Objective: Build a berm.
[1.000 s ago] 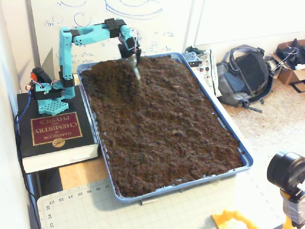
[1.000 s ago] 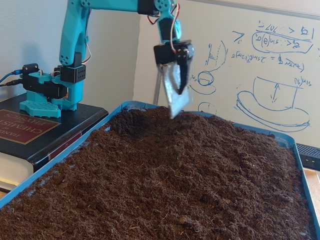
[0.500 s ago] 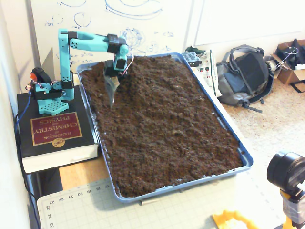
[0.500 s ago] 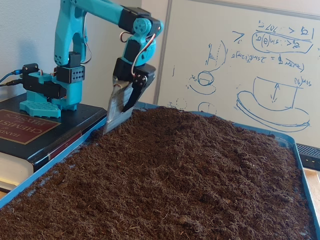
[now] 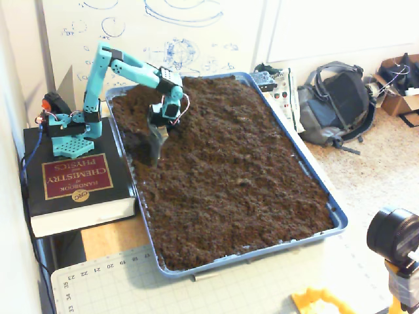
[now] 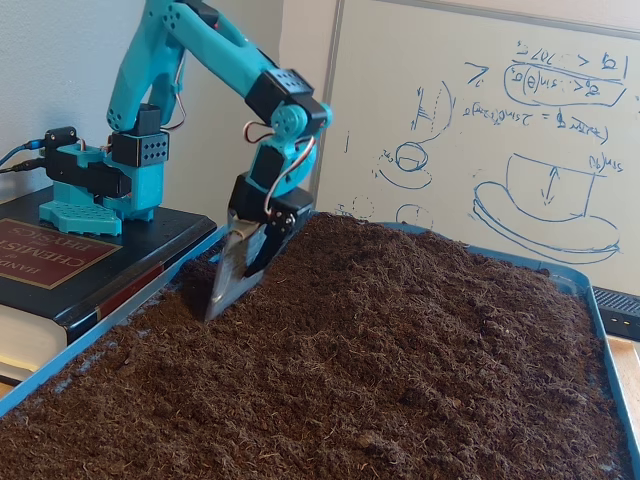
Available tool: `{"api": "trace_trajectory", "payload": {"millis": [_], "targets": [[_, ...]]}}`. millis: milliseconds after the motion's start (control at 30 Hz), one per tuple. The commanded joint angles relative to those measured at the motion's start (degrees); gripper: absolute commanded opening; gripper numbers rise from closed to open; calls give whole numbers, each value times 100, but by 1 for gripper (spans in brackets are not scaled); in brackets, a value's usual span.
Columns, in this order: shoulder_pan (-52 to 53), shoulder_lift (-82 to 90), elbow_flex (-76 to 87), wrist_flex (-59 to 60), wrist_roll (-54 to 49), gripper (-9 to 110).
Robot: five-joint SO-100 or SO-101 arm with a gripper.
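- We are holding our gripper (image 6: 228,290) low at the tray's left edge in the side fixed view, its fingers pinching a flat grey blade (image 6: 232,272) whose tip is meeting the soil.
- We are working over the blue tray (image 5: 319,188), which the soil bed (image 5: 229,170) is filling nearly rim to rim.
- We are judging the berm (image 6: 420,275) to be the raised swell to the right of and beyond the gripper in that view, its long axis seeming to run along the tray's length, though from here we cannot be sure where it ends.
- We are seeing it as dark brown, crumbly and fibrous, sloping gently down toward the blade.
- We are expecting the next push to go rightward, uphill, from the darker trough (image 5: 139,145) beside the blade.
- We are standing the arm's base (image 5: 65,131) on a thick book (image 5: 75,180).
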Motion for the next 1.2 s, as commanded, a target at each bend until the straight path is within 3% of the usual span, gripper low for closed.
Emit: {"api": "trace_trajectory", "payload": {"millis": [0, 333, 733, 1167], "targets": [[79, -9, -18, -35, -35, 1], [44, -624, -176, -105, -44, 1], [0, -1116, -1204, -1802, -44, 1], [-9, -1046, -2391, -1881, -35, 0]]}}
